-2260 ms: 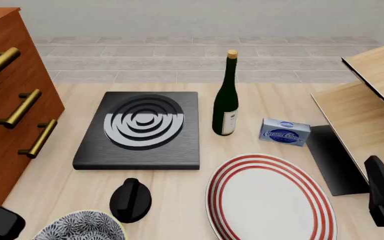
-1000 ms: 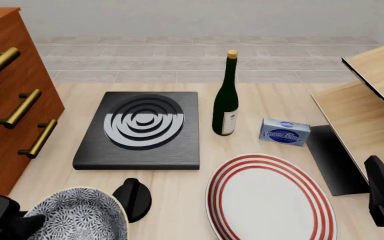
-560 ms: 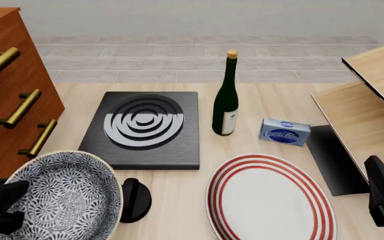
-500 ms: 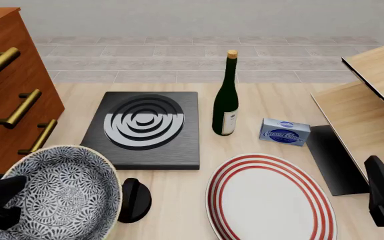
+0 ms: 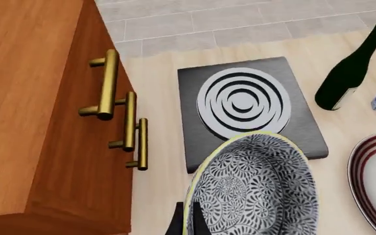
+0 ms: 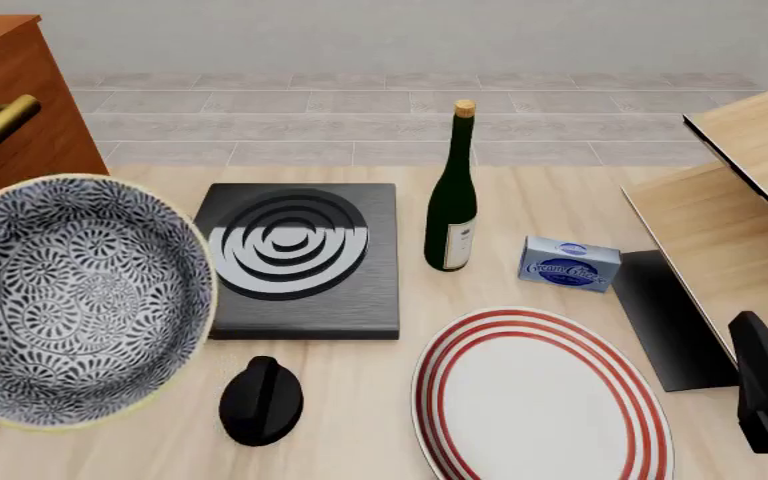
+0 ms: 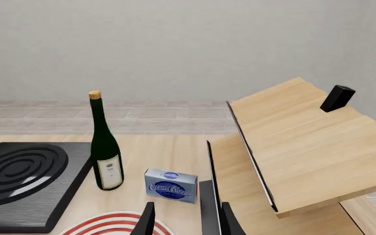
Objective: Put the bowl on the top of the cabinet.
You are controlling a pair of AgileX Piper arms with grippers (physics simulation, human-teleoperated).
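Cabinet [image 5: 37, 112]: reddish-brown, with brass bar handles [image 5: 109, 84], standing at the left end of the bench [image 6: 357, 410]; its flat top lies open in the left wrist view.

Light-wood boards [image 7: 305, 147]: stacked at the right end of the bench, apart from the task.

Red-ringed plate [image 6: 540, 398] and black hob [image 6: 301, 258]: resting on the bench, plate near the front, hob behind it. A dark knob [image 6: 261, 400] lies in front of the hob.

Bowl [image 6: 75, 298]: floral, cream-rimmed, lifted clear of the bench and tilted with its inside toward the front camera, hanging in front of the cabinet's drawers. It is not yet on top.

Wine bottle [image 6: 454, 190] and blue box [image 6: 570, 263]: upright and flat respectively, beside the hob.

Left gripper [image 5: 186, 223]: clenched on the bowl's rim, one finger visible outside the wall.

Right gripper [image 7: 184, 215]: idle at the right edge, fingers spread, grasping nothing.

Step in hand, as judged: the carry. The next move calls for more height, travel left over the cabinet top, levelling the bowl, then lowering before release.
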